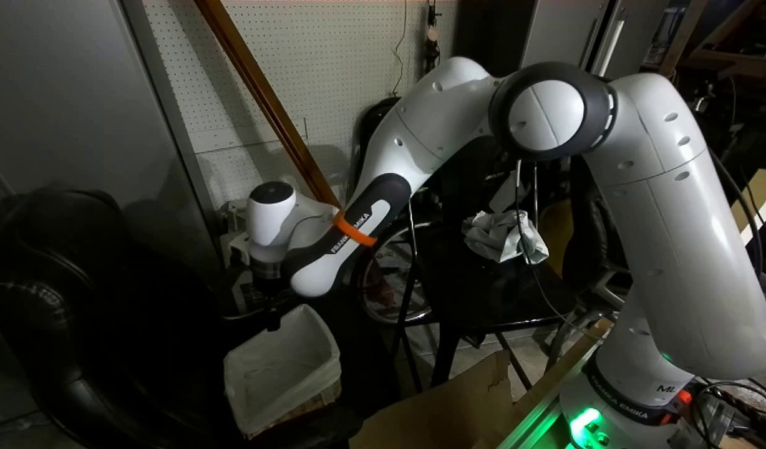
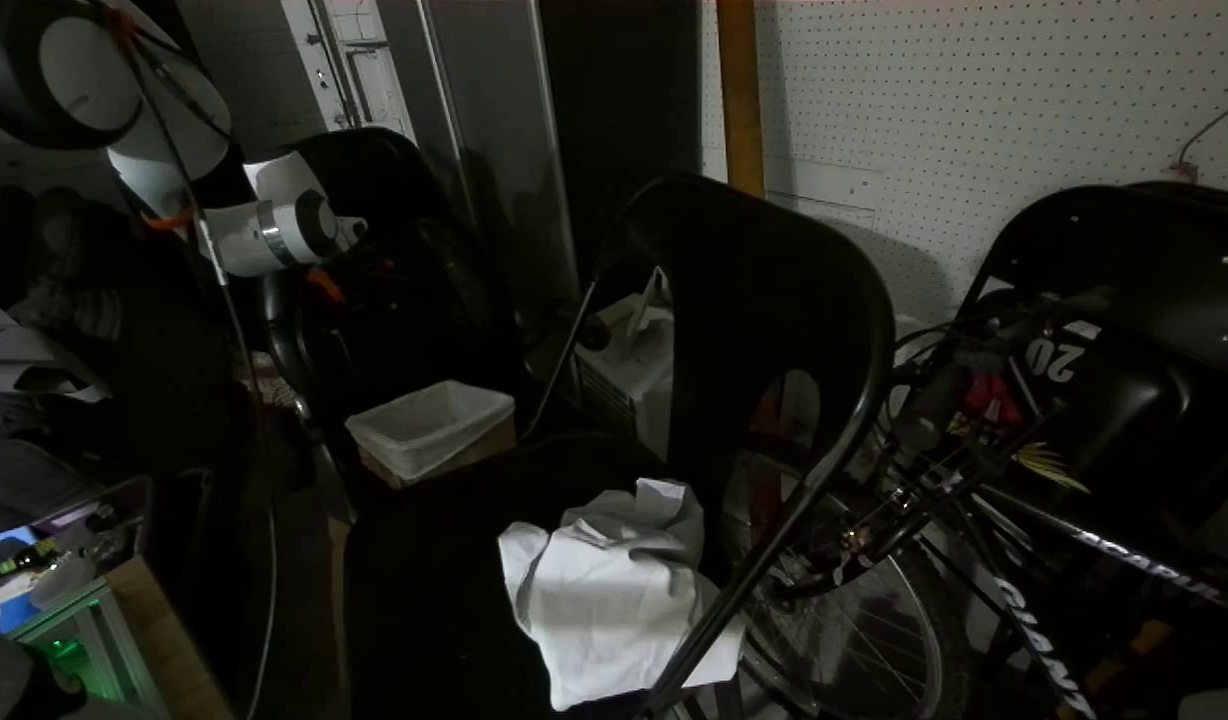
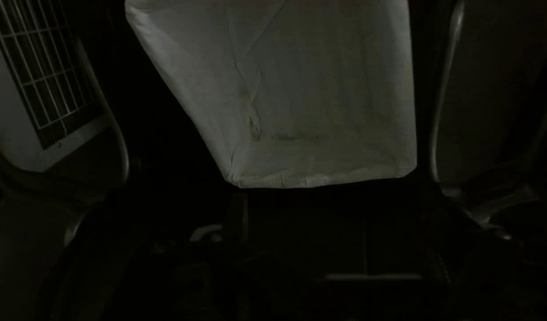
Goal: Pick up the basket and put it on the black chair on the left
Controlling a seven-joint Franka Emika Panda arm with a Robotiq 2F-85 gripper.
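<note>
Overall, the Panda arm (image 1: 545, 115) makes a high arch across an exterior view: from its base (image 1: 632, 349) at the lower right, where a green light (image 1: 584, 421) glows, it climbs to the upper right, bends right of the top centre and slopes down leftward. The forearm, circled by an orange band (image 1: 353, 231), ends in a wrist (image 1: 271, 215) left of centre; the last link stands upright, so the hand (image 1: 272, 319) points down. Its dark tip overlaps the upper rim of the white-lined basket (image 1: 283, 368) in that frame, though I cannot tell whether the two touch. The hand is spread, though it is lost in shadow there, and the lower half of the wrist view is nearly black.

The basket sits in the black leather armchair (image 1: 40, 293) at the lower left, its open top facing up. In the wrist view it fills the upper centre, with shiny armrests (image 3: 434, 147) to either side. In an exterior view, the basket appears left of centre, beyond the seat of a black folding chair (image 2: 764, 260), with the arm coming in from the upper left and the wrist above the basket.

A crumpled white bundle (image 2: 624, 590) lies on the folding chair's seat, bottom centre; a bicycle (image 2: 1029, 620) stands at the lower right, below the pegboard (image 2: 1024, 100).
</note>
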